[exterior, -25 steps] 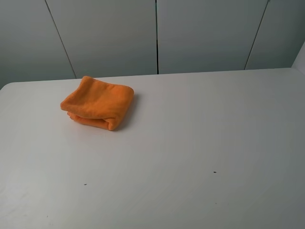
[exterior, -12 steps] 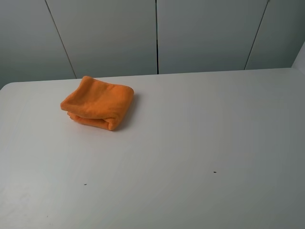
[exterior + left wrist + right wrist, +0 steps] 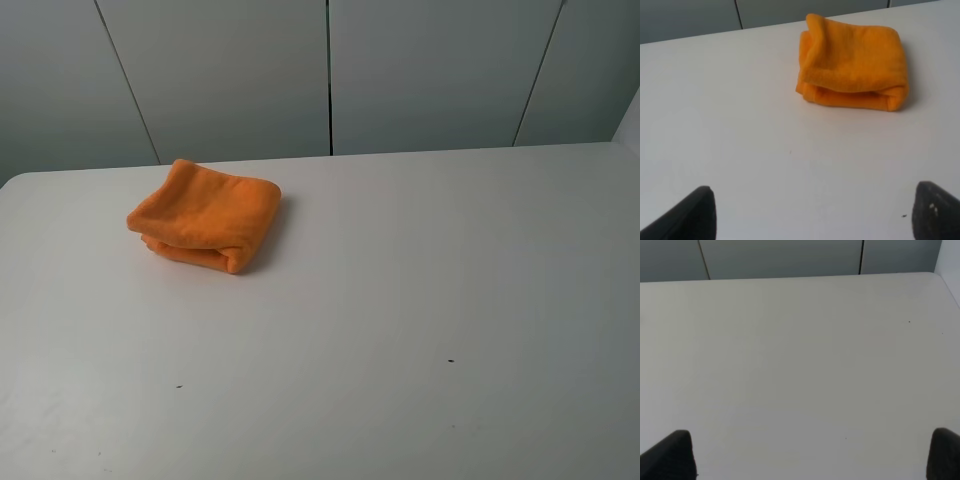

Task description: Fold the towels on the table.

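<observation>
Nothing has shifted in the high view since a second ago: the orange towel lies folded in the same spot on the far left part of the white counter, near its back edge and well apart from the few dark specks toward the front. Grey wall panels with dark vertical seams stand behind the counter. The folded bundle's long axis runs from back-left to front-right, its rolled fold facing the front. From the left wrist camera, the towel sits ahead of the left hand, not touching it; the two dark fingertips stand wide apart over bare counter. From the right wrist camera, the right hand hangs over bare counter, its fingertips likewise spread wide, holding nothing.
</observation>
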Controlling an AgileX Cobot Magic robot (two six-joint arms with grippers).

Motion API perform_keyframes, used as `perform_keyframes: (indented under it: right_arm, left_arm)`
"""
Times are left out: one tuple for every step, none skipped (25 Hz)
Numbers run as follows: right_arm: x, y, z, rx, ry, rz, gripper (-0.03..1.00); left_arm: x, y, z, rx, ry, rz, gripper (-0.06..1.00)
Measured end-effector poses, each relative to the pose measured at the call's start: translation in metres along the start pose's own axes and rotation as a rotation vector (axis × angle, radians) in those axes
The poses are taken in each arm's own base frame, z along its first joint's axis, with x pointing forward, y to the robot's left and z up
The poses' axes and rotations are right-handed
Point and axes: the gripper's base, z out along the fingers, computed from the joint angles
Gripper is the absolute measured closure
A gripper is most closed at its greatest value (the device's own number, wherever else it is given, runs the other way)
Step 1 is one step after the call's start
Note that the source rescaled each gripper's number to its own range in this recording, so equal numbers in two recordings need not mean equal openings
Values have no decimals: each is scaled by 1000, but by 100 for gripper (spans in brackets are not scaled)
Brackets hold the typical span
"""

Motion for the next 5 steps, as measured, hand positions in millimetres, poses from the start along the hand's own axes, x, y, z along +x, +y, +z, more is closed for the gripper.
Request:
perform_keyframes:
  right_arm:
    - [0, 0, 0, 0, 0, 0, -3]
    - [0, 0, 0, 0, 0, 0, -3]
    - [0, 0, 0, 0, 0, 0, -3]
    - [0, 0, 0, 0, 0, 0, -3]
    - [0, 0, 0, 0, 0, 0, -3]
  left_arm:
    - [0, 0, 0, 0, 0, 0, -5]
    - [0, 0, 0, 0, 0, 0, -5]
    - [0, 0, 0, 0, 0, 0, -5]
    - [0, 0, 0, 0, 0, 0, -5]
    - [0, 0, 0, 0, 0, 0, -5]
